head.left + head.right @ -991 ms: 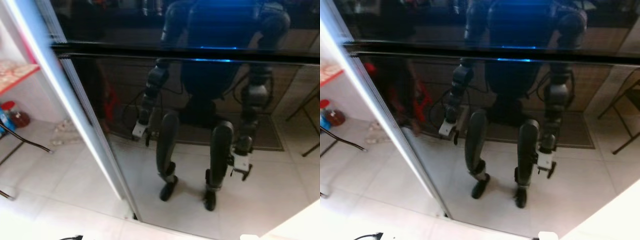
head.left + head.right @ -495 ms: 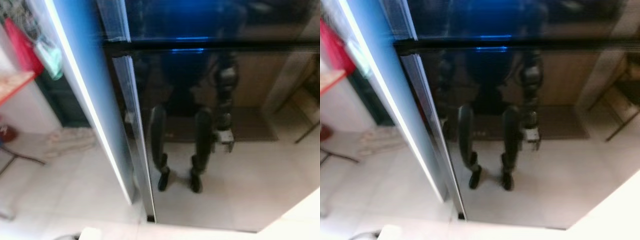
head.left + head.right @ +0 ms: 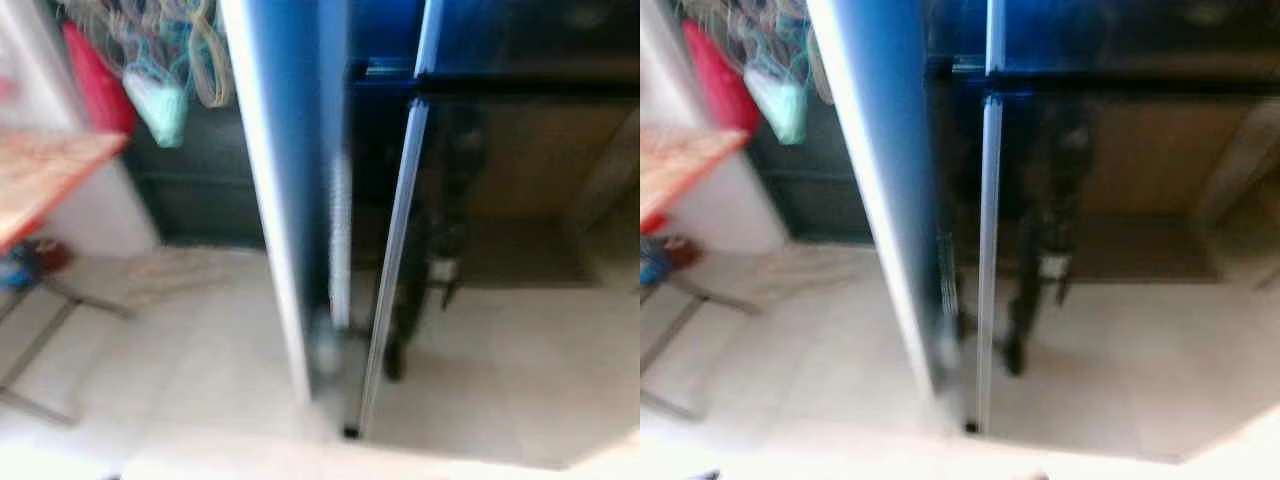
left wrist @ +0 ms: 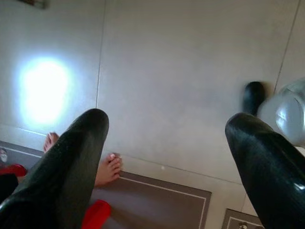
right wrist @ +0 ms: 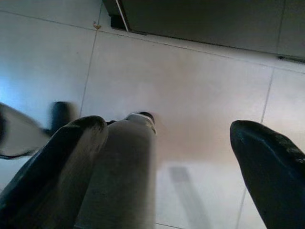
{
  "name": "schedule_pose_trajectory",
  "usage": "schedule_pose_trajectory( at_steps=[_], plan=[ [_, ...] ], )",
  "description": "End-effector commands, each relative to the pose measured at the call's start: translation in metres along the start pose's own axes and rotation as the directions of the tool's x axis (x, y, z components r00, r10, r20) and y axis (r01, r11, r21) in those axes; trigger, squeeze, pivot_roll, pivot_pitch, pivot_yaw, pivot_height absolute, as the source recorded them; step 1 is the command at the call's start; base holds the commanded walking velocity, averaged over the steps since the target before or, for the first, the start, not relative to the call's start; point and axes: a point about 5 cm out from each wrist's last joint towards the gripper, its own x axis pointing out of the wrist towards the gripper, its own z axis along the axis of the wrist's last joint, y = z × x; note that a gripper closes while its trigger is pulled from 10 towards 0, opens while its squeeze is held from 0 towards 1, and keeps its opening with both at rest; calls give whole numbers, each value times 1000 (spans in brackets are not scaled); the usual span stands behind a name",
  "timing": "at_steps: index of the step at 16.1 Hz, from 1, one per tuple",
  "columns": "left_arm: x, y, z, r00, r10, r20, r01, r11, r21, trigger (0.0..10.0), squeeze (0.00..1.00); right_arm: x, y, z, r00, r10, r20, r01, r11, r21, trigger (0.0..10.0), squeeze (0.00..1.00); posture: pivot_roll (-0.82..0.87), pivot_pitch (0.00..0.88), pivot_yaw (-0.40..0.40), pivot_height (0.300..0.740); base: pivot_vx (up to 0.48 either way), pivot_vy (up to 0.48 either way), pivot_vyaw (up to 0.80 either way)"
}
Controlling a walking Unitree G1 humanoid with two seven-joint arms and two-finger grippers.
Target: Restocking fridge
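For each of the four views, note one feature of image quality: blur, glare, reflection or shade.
Both eye views: heavy motion blur smears the fridge. Its glossy dark door mirrors the robot's legs. Left wrist view: a bright glare patch on the floor tiles, left gripper fingers glossy. Right wrist view: dim and shaded, right gripper fingers out of focus.

- The fridge door [image 3: 500,200] is looking like dark glossy glass, reflecting the room.
- The floor [image 4: 190,71] is showing smooth, pale tiles with a soft shine.
- The left pincer [image 4: 167,157] fingers [image 4: 71,167] are looking like glossy black plastic.
- The mat [image 4: 162,205] is appearing matt, like cloth.
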Motion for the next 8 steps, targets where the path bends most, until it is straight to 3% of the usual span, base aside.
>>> schedule_pose_trajectory(
  at_steps=[1, 3, 5, 6, 7, 8],
  plan=[
    [-1, 7, -4, 1000, 24, -6, -24, 1000, -10, 10000, 0, 2, 3, 7, 1000, 14, 12, -14, 1000, -16, 10000, 0, 163, 28, -32, 740, 0, 337, 0],
    [1, -6, -1, 1000, 23, -10, -23, 998, -51, 10000, 0, 1, -12, 15, 1000, -10, 28, 11, 1000, -18, 10000, 0, 172, 0, -25, 740, 0, 343, 0],
    [1, -28, -2, 999, -31, -15, 31, 999, -37, 10000, 0, -2, -33, 16, 996, -83, 41, 79, 993, 88, 10000, 0, 91, 0, -4, 740, 0, 341, 0],
    [2, -34, 3, 999, -44, -3, 43, 998, -40, 10000, 0, -2, -37, 17, 996, -83, 42, 78, 991, 108, 10000, 0, 66, 0, 1, 740, 0, 341, 0],
    [3, -39, 10, 998, -55, 12, 56, 997, -55, 10000, 0, -2, -38, 20, 997, -65, 38, 62, 996, 56, 10000, 0, 7, 0, 6, 740, 0, 337, 0],
    [4, -40, 14, 998, -64, 12, 65, 997, -33, 10000, 0, -1, -36, 23, 997, -71, 43, 69, 996, 62, 10000, 0, -25, 0, -21, 740, 0, 341, 0]
  ],
)
